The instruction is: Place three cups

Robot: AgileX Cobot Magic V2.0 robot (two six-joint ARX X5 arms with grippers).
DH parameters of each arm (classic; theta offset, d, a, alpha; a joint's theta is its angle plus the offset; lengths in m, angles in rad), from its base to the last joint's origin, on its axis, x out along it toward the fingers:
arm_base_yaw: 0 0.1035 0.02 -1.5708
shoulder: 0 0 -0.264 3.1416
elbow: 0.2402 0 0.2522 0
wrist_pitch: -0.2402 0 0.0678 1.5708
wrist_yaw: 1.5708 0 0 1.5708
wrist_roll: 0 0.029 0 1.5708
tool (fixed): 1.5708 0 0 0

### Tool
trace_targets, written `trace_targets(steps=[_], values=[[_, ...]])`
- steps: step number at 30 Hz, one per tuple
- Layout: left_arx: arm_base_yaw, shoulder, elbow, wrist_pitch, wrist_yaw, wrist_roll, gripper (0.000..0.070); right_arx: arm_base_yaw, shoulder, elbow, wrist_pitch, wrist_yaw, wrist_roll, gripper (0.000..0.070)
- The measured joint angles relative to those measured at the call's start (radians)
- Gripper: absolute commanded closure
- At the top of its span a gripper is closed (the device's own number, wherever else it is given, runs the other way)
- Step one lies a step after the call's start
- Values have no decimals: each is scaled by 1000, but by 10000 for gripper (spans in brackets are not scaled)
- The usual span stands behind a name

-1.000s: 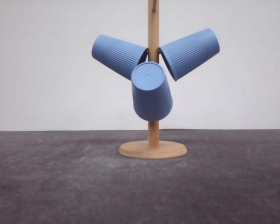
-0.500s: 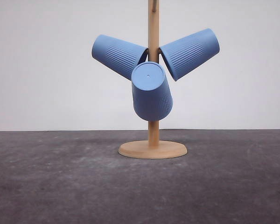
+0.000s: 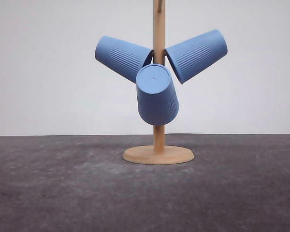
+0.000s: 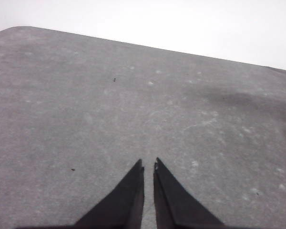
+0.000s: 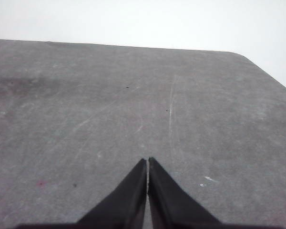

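You see the three cups all hanging on the wooden stand: the left cup [image 3: 123, 58] points up and to the left, the right cup [image 3: 196, 55] points up and to the right, and the middle cup [image 3: 157, 94] hangs toward you with its flat round bottom facing the camera. Each one sits with its mouth at the stand's pole [image 3: 158, 29], close beside the others, and none of them touches the table [image 3: 63, 193]. The round base of the stand [image 3: 158, 155] rests flat on the dark table, at the far side and near the middle. Across the last second nothing has changed in the front view; the cups and the stand keep exactly the same places, so no cup is swinging or slipping. For the task this means, in my judgement, that the placing is finished and the cups are stable. The left gripper [image 4: 148, 167] is clenched with its fingers almost together and nothing between them, above bare table. The right gripper [image 5: 148, 160] is also pressed closed and empty, over bare table too. Both are well apart from the stand, so you need no further move.
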State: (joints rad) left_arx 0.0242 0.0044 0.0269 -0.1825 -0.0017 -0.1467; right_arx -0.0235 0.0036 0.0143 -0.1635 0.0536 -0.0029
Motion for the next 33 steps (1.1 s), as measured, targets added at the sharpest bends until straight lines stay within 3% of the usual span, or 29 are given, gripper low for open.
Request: trace_targets(steps=[33], values=[[0,0,0,0,0,0,685,0,0,0,0,0,0,699]])
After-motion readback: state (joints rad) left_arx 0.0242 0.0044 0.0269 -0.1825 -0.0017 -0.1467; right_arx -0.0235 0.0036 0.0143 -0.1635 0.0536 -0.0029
